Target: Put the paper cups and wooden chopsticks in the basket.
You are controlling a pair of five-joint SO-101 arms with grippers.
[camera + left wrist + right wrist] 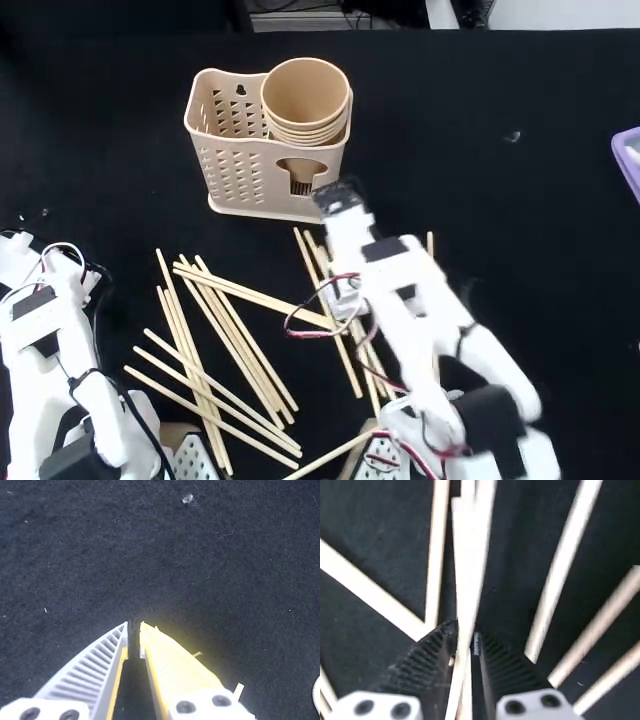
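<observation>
My right gripper (465, 632) is clamped on wooden chopsticks (468, 570), pinched between the fingertips, likely for lifting; more lie either side. Paper cups (305, 95) sit stacked in the basket (225, 165). Left gripper (134, 627): fingers together, nothing between.

A robot test bench, judging by the black-draped table (540, 220) and bare-wired arm (410, 300)

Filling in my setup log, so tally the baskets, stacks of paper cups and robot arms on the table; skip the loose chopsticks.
basket: 1
stack of paper cups: 1
robot arms: 2
Total: 4
</observation>
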